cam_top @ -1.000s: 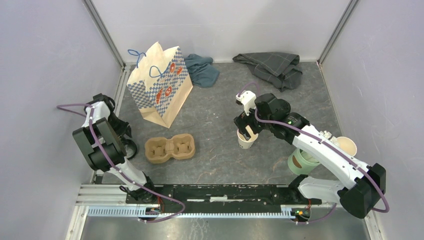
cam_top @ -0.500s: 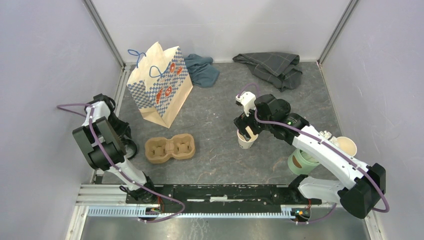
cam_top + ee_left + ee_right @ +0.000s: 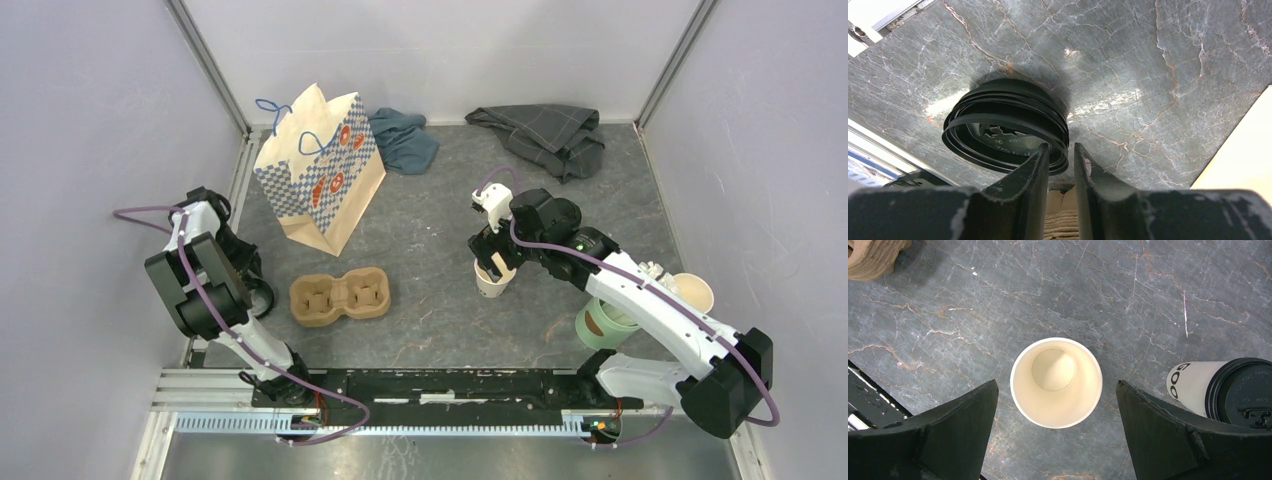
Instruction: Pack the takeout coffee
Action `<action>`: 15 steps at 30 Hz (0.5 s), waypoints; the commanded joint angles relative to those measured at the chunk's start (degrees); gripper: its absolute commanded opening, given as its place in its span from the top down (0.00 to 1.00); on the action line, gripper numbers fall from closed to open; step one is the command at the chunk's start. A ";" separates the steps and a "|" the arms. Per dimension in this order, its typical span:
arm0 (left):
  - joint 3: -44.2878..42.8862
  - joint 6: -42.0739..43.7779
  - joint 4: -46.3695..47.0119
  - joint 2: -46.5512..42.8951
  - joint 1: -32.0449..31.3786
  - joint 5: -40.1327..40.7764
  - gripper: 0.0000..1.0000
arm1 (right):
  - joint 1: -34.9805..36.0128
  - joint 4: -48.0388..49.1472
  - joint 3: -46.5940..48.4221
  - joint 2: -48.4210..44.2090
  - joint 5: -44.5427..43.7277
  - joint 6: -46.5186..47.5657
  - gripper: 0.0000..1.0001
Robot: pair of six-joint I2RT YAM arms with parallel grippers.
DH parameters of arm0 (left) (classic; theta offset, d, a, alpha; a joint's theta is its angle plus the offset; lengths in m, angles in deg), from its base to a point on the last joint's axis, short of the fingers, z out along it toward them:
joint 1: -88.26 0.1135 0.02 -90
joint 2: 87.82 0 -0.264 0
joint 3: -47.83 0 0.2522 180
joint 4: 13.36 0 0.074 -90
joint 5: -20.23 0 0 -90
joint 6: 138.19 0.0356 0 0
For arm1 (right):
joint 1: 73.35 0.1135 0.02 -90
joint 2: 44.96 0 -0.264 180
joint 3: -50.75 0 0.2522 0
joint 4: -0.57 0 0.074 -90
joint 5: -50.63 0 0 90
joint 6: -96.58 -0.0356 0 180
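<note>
Right gripper (image 3: 1056,383): jaws spread wide, straddling the lidless white cup (image 3: 1053,370), touching nothing.
Takeout coffee (image 3: 1233,395): black-lidded, on the table just outside one finger, ungripped.
Left gripper (image 3: 1060,150): fingers narrow at the stacked black lids (image 3: 998,135); I cannot tell whether they pinch one.
Doing it well: centre over the lidless cup, close gently on its paper wall, keep it upright.

The table (image 3: 1148,60) is smooth grey marbled stuff with a soft sheen. The stacked lids (image 3: 1005,132), left of centre, are glossy black plastic. The open cup (image 3: 1055,382) is matt white paper; the takeout coffee (image 3: 1220,390) pairs paper with a black plastic lid. The carrier (image 3: 340,297) is rough brown pulp.
</note>
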 commanded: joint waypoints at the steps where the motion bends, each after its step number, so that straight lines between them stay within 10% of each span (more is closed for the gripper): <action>1: -1.99 -1.49 -0.34 1.04 0.49 1.54 0.69 | 0.17 1.58 -0.31 -1.28 -0.66 0.86 0.05; 15: -1.93 -1.58 0.04 1.06 0.42 2.09 0.78 | 0.20 1.53 -0.42 -1.50 -1.94 0.87 0.05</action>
